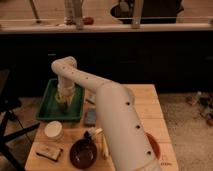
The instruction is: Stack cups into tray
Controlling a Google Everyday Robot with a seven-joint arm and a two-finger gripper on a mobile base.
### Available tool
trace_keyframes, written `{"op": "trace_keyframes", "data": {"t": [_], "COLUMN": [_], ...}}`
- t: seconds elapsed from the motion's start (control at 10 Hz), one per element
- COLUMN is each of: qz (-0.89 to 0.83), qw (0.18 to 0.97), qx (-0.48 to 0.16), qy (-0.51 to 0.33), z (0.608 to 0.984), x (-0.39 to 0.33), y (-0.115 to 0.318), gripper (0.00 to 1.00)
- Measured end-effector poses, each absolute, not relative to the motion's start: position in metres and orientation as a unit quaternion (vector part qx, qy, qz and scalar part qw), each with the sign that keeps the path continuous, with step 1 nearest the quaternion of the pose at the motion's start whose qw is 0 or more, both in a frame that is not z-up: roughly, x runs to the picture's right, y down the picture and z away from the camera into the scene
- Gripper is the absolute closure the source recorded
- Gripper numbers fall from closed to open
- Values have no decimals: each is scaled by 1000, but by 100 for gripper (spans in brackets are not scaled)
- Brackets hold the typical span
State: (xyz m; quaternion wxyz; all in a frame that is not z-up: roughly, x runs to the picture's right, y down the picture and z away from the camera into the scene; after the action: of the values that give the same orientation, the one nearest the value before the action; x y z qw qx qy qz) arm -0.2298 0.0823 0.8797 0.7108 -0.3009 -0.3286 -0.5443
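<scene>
The dark green tray (46,111) lies at the back left of the wooden table. My arm reaches out over it, and my gripper (64,96) hangs low inside the tray. A yellow-green cup (62,100) shows right at the gripper, over the tray floor; whether it is held or standing I cannot tell. The cream-white cup (53,130) stands on the table just in front of the tray, apart from the gripper.
A dark maroon bowl (82,153) sits at the front of the table. An orange bowl (154,145) is partly hidden behind my arm at the right. A flat grey object (90,117) lies beside the tray, and a brown box (49,151) is at the front left.
</scene>
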Motion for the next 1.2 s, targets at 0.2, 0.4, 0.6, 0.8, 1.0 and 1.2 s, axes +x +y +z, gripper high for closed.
{"op": "trace_keyframes", "data": {"t": [0.2,0.4,0.6,0.8,1.0,1.2], "qz": [-546,-548,-550,-552,-553,-554], "qw": [709,707,706,704,702,701], "qx": [-303,-304,-305,-305,-308,-309], "qy": [-328,-327,-327,-327,-326,-326], "z": [880,879,878,877,876,875], "x": [-228,-224,-221,-219,-216,-213], "y": [84,84,83,83,83,83], "gripper": [66,66,66,66,66,66]}}
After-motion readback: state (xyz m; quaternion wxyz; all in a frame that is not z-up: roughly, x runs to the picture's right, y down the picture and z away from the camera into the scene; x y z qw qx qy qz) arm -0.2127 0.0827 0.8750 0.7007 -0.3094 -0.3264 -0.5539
